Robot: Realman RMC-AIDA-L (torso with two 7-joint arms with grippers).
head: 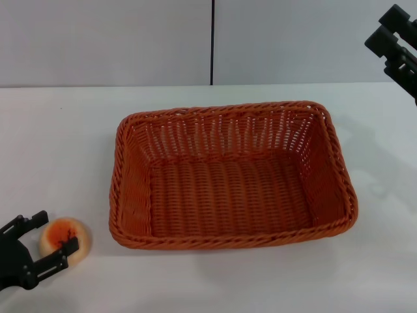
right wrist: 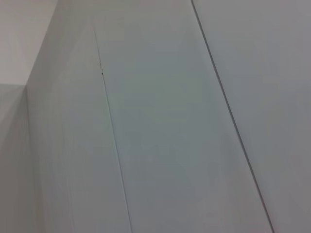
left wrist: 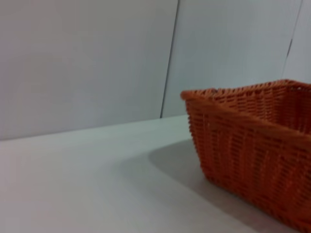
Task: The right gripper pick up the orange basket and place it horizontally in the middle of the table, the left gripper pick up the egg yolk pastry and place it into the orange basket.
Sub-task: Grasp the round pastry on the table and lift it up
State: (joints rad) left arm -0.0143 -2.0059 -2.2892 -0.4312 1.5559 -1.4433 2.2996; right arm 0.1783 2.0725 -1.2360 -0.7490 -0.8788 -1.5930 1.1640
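Note:
The orange basket (head: 231, 176) lies lengthwise in the middle of the white table (head: 58, 143), empty; one of its corners (left wrist: 252, 145) fills the side of the left wrist view. The egg yolk pastry (head: 67, 236), a cream bun with an orange-red top, rests on the table off the basket's near left corner. My left gripper (head: 58, 232) is at the near left edge, open, with one finger over the pastry and the other at its far left edge. My right gripper (head: 389, 31) hangs raised at the far right, jaws apart, holding nothing.
A grey panelled wall (head: 130, 39) with a vertical seam stands behind the table. The right wrist view shows only wall panels (right wrist: 160, 121). Bare tabletop (left wrist: 97, 184) lies to the left of and in front of the basket.

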